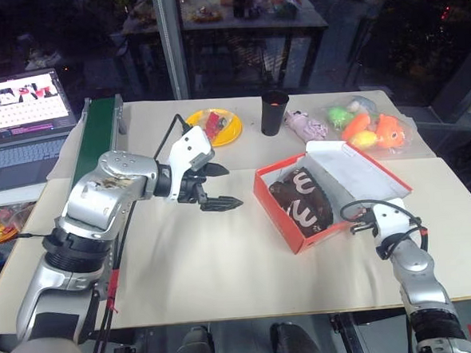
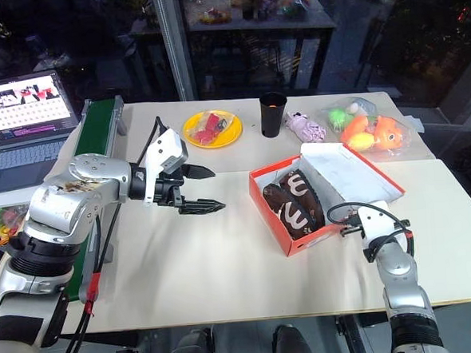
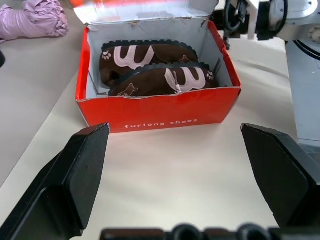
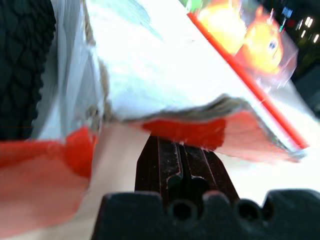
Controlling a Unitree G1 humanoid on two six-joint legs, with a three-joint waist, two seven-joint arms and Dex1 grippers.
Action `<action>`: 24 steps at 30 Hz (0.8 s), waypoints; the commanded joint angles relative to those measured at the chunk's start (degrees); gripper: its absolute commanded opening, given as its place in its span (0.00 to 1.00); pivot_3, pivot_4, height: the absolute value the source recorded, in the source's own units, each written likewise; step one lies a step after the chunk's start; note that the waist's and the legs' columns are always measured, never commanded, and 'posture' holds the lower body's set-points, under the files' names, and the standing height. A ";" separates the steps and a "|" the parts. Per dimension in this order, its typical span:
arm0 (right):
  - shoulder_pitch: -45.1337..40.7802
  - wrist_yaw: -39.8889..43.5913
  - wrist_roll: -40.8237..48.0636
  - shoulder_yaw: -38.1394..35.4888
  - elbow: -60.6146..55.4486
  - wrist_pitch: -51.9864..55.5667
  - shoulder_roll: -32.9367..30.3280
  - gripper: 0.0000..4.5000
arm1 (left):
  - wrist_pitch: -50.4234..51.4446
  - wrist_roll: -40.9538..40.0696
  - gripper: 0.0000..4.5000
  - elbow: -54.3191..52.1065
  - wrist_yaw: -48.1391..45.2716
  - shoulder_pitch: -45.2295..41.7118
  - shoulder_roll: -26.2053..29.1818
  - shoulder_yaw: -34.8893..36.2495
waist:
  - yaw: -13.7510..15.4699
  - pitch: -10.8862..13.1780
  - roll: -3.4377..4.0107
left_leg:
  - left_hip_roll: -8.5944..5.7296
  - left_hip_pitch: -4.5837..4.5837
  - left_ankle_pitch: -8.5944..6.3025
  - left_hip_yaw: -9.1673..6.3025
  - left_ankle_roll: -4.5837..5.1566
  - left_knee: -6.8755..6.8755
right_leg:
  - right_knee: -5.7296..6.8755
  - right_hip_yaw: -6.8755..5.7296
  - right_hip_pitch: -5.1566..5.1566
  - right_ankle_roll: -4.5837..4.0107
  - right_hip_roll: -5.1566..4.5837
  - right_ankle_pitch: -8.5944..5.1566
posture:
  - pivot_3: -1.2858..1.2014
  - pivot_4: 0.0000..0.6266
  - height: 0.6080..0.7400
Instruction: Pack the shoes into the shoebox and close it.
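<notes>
Two soft brown shoes [image 3: 155, 70] in glossy cardboard shoebox [image 3: 160, 112] (lid raised); left claw [image 1: 212, 186] agape, right claw [image 4: 182, 165] pinched closed.

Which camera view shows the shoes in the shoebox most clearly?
The left wrist view: the shoes lie side by side on their sides inside the open shoebox, white markings visible. The two eye views show them from above, smaller. The right wrist view shows a black patterned surface at its edge, perhaps a sole.

Pale tabletop [image 1: 224, 257] under bright light; dark glass wall [image 1: 386, 23] behind; another table [image 1: 234, 28] beyond the glass.
</notes>
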 commanded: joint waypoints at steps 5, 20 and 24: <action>1.51 -0.97 -0.06 -2.46 -11.55 -0.75 -2.99 0.00 | -0.22 -0.76 1.00 -1.63 -0.05 -1.23 -0.74 0.60 | 0.09 0.00 0.00 | -0.01 0.00 0.00 0.00 0.00 0.01 | 0.01 0.01 0.00 -0.01 -0.01 0.00 | 0.52 0.24 0.97; 1.94 5.62 12.98 -4.19 -37.94 22.38 -0.97 0.00 | -2.95 0.97 1.00 1.52 -0.28 -2.55 -1.55 0.26 | -0.05 0.00 0.00 | 0.00 0.17 0.00 0.00 0.00 0.05 | 0.08 0.03 0.13 -0.10 0.00 -0.06 | 0.52 0.24 0.97; -5.19 9.57 20.23 -0.03 -35.73 32.44 2.45 0.00 | -2.77 0.81 1.00 1.50 0.44 -2.16 -2.47 0.57 | -0.12 0.00 0.00 | 0.00 0.19 0.00 0.00 0.00 0.07 | 0.10 0.05 0.16 -0.11 0.01 -0.05 | 0.52 0.24 0.97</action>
